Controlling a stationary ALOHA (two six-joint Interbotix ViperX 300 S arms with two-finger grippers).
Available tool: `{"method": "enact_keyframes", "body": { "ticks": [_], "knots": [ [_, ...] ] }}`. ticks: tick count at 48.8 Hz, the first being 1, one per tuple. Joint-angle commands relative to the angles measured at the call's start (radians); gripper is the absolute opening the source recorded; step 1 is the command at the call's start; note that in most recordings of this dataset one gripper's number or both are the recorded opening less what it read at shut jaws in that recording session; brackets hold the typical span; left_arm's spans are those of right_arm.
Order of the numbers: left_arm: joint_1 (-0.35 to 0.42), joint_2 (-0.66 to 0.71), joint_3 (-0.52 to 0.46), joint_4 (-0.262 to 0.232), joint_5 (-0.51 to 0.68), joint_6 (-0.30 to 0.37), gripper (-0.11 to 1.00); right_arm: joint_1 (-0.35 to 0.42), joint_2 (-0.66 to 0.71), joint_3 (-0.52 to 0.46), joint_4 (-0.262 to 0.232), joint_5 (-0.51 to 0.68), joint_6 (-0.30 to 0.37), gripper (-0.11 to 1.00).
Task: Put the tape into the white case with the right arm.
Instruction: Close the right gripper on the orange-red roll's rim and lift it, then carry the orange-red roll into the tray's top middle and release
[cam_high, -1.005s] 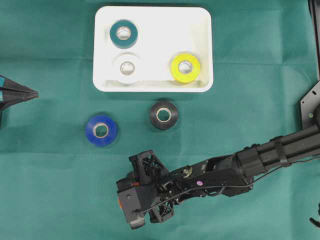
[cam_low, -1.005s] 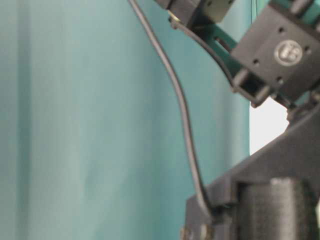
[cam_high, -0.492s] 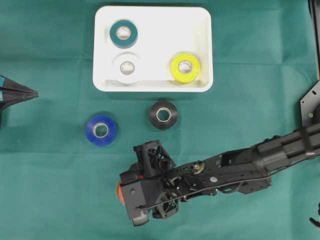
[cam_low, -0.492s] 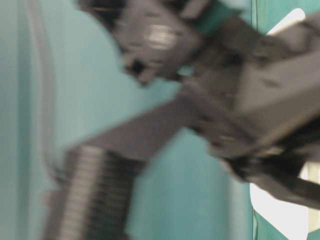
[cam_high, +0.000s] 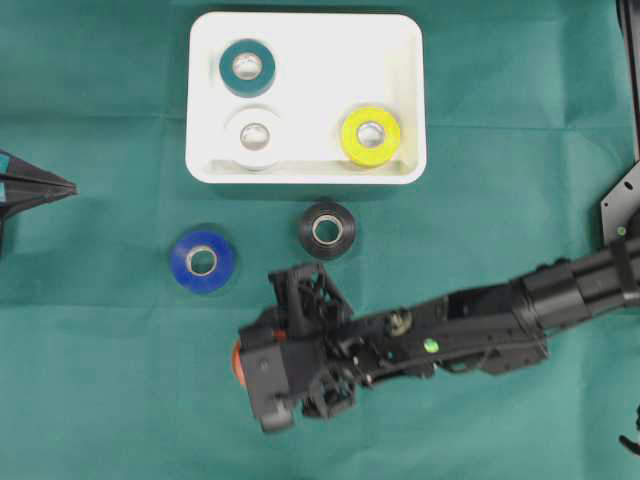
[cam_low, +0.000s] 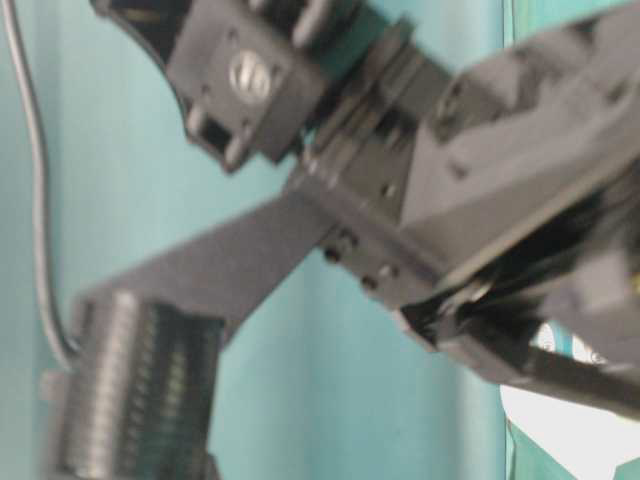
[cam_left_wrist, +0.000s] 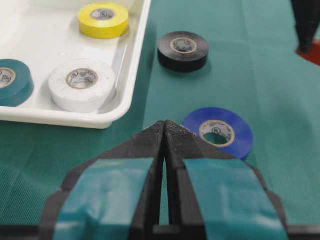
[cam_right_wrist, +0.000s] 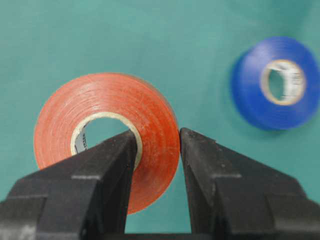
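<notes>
Since a second ago the right arm (cam_high: 480, 325) has pulled its wrist a little up the overhead view, toward the black roll (cam_high: 327, 229), and nothing else has shifted.

Overhead: the white case (cam_high: 400, 60) sits near the far edge of the green cloth (cam_high: 100, 380) and holds a teal roll (cam_high: 247, 67), a white roll (cam_high: 254, 136) and a yellow roll (cam_high: 370, 134). The black roll lies just outside the case's near rim, the blue roll (cam_high: 202, 261) to its left. A sliver of the orange roll (cam_high: 237, 362) shows at the left of the right gripper (cam_high: 250, 368). The left gripper (cam_high: 45, 186) rests at the cloth's left edge.

Table level: blurred black arm parts against the cloth, with part of the white case at the lower right.

Left wrist: the left gripper (cam_left_wrist: 165, 131) has its fingers pressed together, holding nothing, with the blue roll (cam_left_wrist: 218, 132) just beyond.

Right wrist: the right gripper (cam_right_wrist: 157, 142) pinches the orange roll (cam_right_wrist: 105, 125) through its wall, one finger in the core and one outside. The blue roll (cam_right_wrist: 277, 82) lies apart on the cloth.
</notes>
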Motion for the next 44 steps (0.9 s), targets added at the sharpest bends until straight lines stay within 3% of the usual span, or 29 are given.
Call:
{"method": "enact_keyframes", "body": {
  "ticks": [1, 34, 44],
  "knots": [
    [0.003, 0.008, -0.012, -0.002, -0.005, 0.000, 0.00, -0.046, -0.046, -0.008, -0.009, 0.000, -0.002, 0.01],
    [0.003, 0.008, -0.012, 0.000, -0.006, 0.000, 0.00, -0.462, -0.081, -0.003, -0.009, -0.003, -0.011, 0.01],
    [0.003, 0.008, -0.012, -0.002, -0.005, -0.002, 0.00, -0.551, -0.081, 0.003, -0.040, -0.003, -0.034, 0.01]
  ]
}}
